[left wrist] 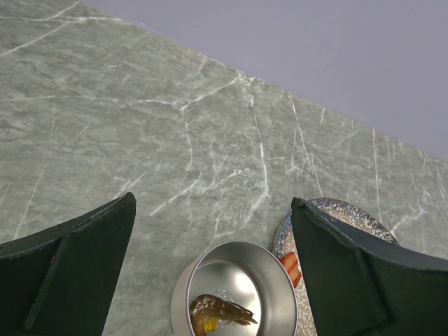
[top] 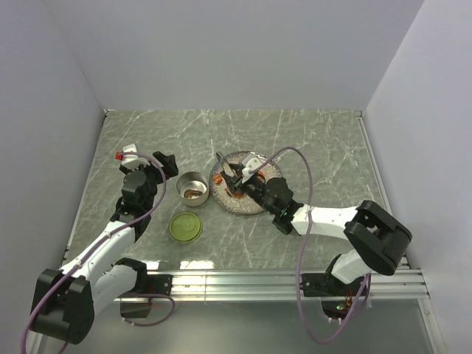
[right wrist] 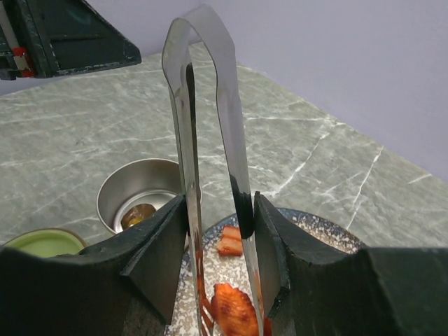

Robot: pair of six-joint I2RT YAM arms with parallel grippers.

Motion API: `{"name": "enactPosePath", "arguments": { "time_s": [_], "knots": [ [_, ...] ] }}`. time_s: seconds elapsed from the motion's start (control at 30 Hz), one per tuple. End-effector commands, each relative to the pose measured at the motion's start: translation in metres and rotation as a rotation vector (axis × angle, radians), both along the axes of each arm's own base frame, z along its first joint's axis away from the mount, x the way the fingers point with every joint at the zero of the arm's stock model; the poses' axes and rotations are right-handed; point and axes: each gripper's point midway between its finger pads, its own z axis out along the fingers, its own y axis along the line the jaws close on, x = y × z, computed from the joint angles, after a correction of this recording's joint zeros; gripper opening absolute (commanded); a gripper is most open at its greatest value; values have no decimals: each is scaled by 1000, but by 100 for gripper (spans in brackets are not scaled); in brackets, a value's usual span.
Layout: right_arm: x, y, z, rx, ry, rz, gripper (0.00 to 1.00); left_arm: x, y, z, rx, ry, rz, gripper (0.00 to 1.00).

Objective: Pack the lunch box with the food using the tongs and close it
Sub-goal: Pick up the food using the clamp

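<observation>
The lunch box (top: pixel 192 188), a small steel tin, stands uncovered left of the speckled plate (top: pixel 254 205). One brown piece of food (left wrist: pixel 217 311) lies inside the tin (left wrist: pixel 234 290). Its olive-green lid (top: pixel 185 226) lies flat on the table nearer the arms. My right gripper (right wrist: pixel 220 210) is shut on the tongs (right wrist: pixel 210 105), their joined end pointing up and away, over the plate (right wrist: pixel 315 231). An orange chunk (right wrist: pixel 234 308) lies between the tong arms near their tips; another chunk (right wrist: pixel 229 243) lies beyond. My left gripper (left wrist: pixel 213 203) hangs open to the left of the tin, holding nothing.
Grey walls enclose the marble table (top: pixel 317 147) on three sides. A metal rail (top: pixel 295 280) runs along the near edge by the arm bases. The right arm's cable (top: pixel 306 177) loops above the plate's right side. The left gripper (right wrist: pixel 70 35) shows beyond the tongs.
</observation>
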Motion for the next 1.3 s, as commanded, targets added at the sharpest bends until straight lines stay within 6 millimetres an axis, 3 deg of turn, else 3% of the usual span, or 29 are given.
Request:
{"name": "enactPosePath", "arguments": {
  "time_s": [0.0,0.43,0.67,1.27],
  "knots": [
    [4,7,27,62,-95,28,49,2,-3,16,-20,-52,-12,100],
    [2,17,46,125,-179,81,49,3,-4,16,-19,-52,-17,99],
    [10,22,31,109,-174,74,49,3,-4,16,-18,-53,-18,100],
    [9,-2,30,77,-187,-7,49,3,-6,16,-19,-55,-24,100]
  ]
}}
